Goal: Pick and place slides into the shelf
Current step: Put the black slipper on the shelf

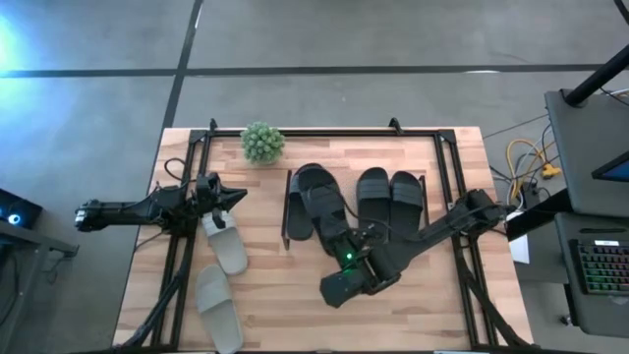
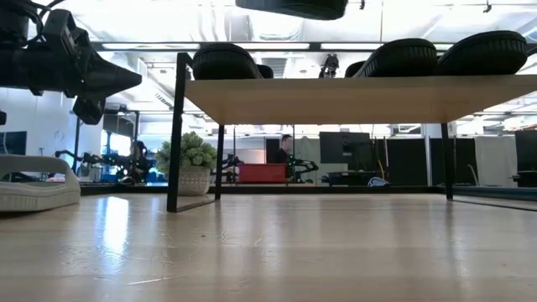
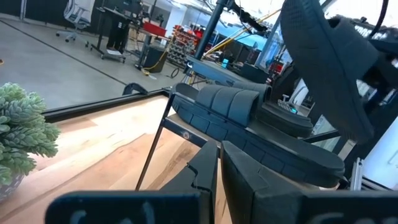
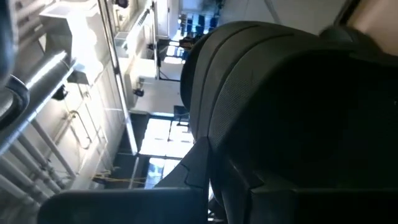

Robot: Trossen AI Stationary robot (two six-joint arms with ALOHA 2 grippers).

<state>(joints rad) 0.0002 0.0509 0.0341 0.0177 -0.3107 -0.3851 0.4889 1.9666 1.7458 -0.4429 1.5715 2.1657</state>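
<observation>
The right tool (image 1: 346, 278) is clenched on a black slide (image 1: 339, 285), holding it up over the shelf (image 2: 352, 99). Three more black slides (image 1: 388, 202) sit on top of the shelf. The left tool (image 1: 236, 196) is closed with nothing in it, just above a pale slide (image 1: 226, 244). Another pale slide (image 1: 218, 307) lies nearer the front edge. A small green plant (image 1: 262, 143) stands at the back.

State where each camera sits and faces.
High: overhead, straight down on the wooden table; left gripper and right gripper show.
Low: tabletop level, under the pale wooden shelf; left gripper overhead.
Left wrist: past its shut fingers toward shelf.
Right wrist: onto the gripped black rubber slide.
Shared: high and low show potted green plant.
</observation>
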